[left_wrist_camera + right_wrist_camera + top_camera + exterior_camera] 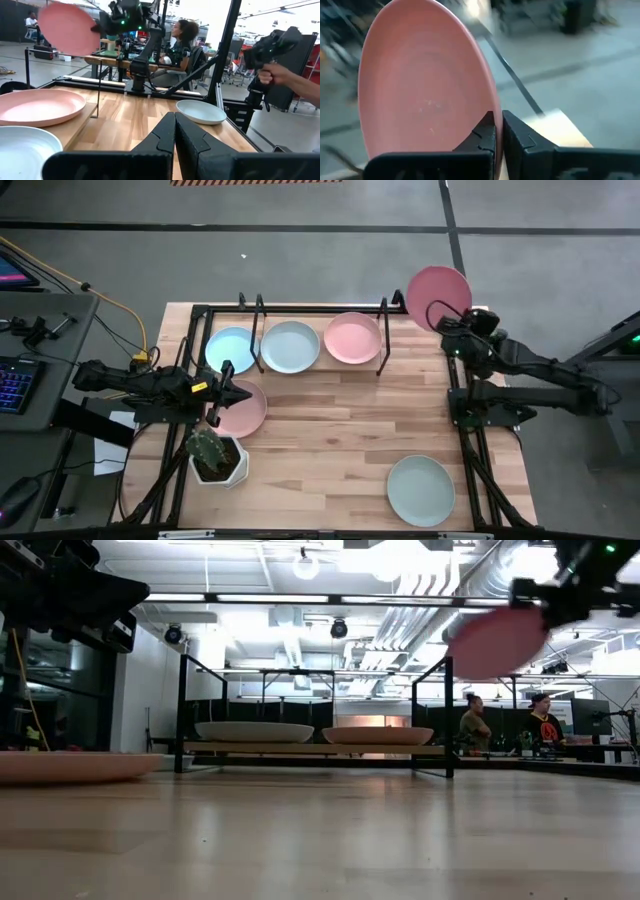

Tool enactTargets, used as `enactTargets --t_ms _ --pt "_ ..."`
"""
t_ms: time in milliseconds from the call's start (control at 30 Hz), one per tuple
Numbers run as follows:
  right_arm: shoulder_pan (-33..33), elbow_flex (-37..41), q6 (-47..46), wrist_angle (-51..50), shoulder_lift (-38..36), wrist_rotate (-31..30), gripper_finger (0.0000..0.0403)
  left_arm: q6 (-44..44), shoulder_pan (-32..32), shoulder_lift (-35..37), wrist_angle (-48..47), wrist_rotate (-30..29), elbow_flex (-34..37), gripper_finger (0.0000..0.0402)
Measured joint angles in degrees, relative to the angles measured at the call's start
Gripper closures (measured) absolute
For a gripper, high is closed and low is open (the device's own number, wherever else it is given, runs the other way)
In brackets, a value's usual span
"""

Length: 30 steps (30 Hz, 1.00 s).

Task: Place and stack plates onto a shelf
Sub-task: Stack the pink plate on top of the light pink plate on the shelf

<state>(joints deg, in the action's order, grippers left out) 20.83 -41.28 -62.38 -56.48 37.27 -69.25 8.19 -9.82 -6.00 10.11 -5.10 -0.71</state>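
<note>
Two plates lie side by side on the shelf (384,350) at the table's far side: pale blue-green (290,346) and pink (352,337). A light blue plate lies on the table just left of the shelf. My right gripper (452,320) is shut on another pink plate (438,297), held in the air over the table's far right corner. My left gripper (238,393) points level with its fingers shut and nothing between them, above a pink plate (246,412) that lies flat on the table at the left. A mint plate (421,490) lies flat near the front right. My right gripper pinches the pink plate's rim (492,107) between its two fingers, one finger on the inner face and one on the underside. The plate reaches out beyond the fingertips, tilted and lifted clear of table and shelf (497,640).
A white pot with a cactus (215,455) stands near the front left, close to my left arm. A black tube frame (200,310) runs around the table's edges. Beyond the table's right edge a person's hand (277,75) holds a dark device. People sit in the room behind.
</note>
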Motion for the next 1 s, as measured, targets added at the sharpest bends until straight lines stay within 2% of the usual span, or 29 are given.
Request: enactTargets --t_ms 100,167,400,633,767,1000 --pt "4.87 0.02 -5.62 -10.32 0.12 8.16 0.0403 0.17 -0.02 0.00 0.00 0.00 0.00 0.0401" --pt "6.92 0.04 -5.45 -12.60 0.18 13.43 0.0403 0.17 -0.01 0.00 0.02 0.00 0.00 0.0401" --pt "10.81 0.04 7.22 -4.06 0.75 30.66 0.0403 -0.77 0.00 0.00 0.41 -0.09 0.00 0.0401" --pt "15.10 0.04 13.44 2.27 4.41 41.28 0.0403 -0.85 0.00 0.00 0.41 -0.09 0.00 0.0401" --pt "16.86 0.04 14.90 3.84 8.09 43.95 0.0403 -0.92 -0.01 0.00 0.44 -0.07 0.00 0.0401" --pt "19.25 0.04 19.54 15.16 11.81 51.16 0.0403 -0.92 -0.02 0.02 0.50 -0.07 0.00 0.0401"
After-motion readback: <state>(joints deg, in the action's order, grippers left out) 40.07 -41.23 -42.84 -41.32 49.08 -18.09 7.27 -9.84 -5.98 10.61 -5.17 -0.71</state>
